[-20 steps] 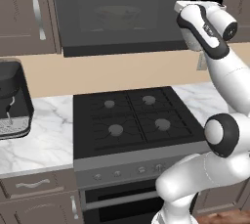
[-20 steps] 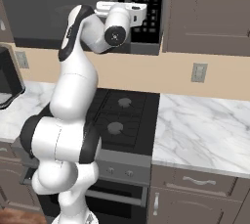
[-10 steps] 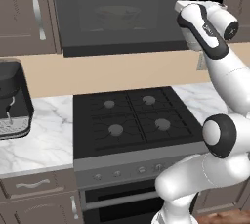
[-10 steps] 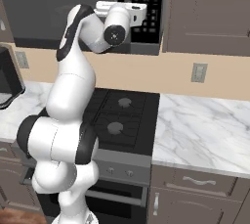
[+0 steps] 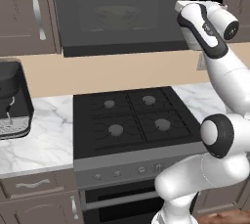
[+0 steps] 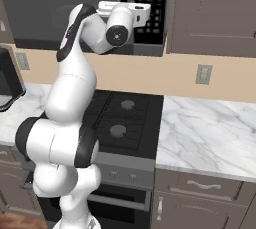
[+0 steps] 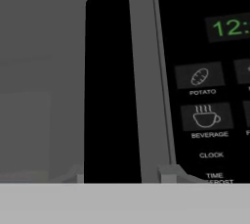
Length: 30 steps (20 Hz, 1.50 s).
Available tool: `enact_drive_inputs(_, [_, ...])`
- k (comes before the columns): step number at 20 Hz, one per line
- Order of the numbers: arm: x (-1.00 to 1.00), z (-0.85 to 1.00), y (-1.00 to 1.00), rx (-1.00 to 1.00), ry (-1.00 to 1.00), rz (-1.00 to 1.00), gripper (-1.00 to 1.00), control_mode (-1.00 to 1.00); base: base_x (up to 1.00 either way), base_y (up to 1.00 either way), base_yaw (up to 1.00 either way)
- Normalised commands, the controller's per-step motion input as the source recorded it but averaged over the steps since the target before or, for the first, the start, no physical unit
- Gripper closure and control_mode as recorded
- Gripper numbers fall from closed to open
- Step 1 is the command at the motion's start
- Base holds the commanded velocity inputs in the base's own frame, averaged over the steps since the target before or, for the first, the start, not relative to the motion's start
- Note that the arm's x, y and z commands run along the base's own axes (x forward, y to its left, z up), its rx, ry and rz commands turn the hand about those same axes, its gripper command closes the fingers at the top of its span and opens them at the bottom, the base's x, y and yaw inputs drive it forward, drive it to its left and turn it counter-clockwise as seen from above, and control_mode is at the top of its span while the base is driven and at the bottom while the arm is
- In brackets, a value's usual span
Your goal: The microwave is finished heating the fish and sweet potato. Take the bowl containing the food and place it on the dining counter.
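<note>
End effector is straddling the tall black door handle of the microwave, one small grey fingertip sitting at the handle's left edge and the other just to its right. I am bracketing the bar narrowly, but I cannot tell whether both pads are actually pressing on it.

Beside the handle, the glossy black button panel is showing a green clock readout and flat printed keys. The handle is reading as a smooth, rigid, rounded bar, so I am judging that a firm grip across its width should pull the door without slipping.

Behind the wide tinted glass, the bowl is sitting as a pale rounded shape in the middle of the cavity, above the black stove. The glass is dimming it too much for me to make out the food inside.

I am expecting the bowl to be stiff, smooth-walled, fairly light and breakable. Pinching its rim, one finger inside and one outside, and keeping it level looks like the safest hold, since loose food could slide.
</note>
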Motion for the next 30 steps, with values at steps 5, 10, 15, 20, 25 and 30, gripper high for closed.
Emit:
enact_drive_inputs(5, [-0.1,0.0,0.0,0.0,0.0,0.0,1.0,-1.0,0.0,0.0,0.0])
enact_drive_inputs(10, [-0.61,0.0,0.0,0.0,-0.02,0.0,1.0,-1.0,0.0,0.0,0.0])
enact_drive_inputs(15, [-0.99,0.0,-0.01,0.0,-0.04,0.01,1.0,-1.0,0.0,0.0,0.0])
enact_drive_inputs(20, [-1.0,0.0,-0.02,0.0,-0.09,0.05,1.0,-1.0,0.0,0.0,0.0])
enact_drive_inputs(25, [-1.0,0.11,0.01,0.0,-0.12,0.04,1.0,-1.0,0.0,0.0,0.0])
enact_drive_inputs(30, [-1.0,0.06,0.12,-0.01,-0.03,0.0,1.0,-1.0,0.0,0.0,0.0])
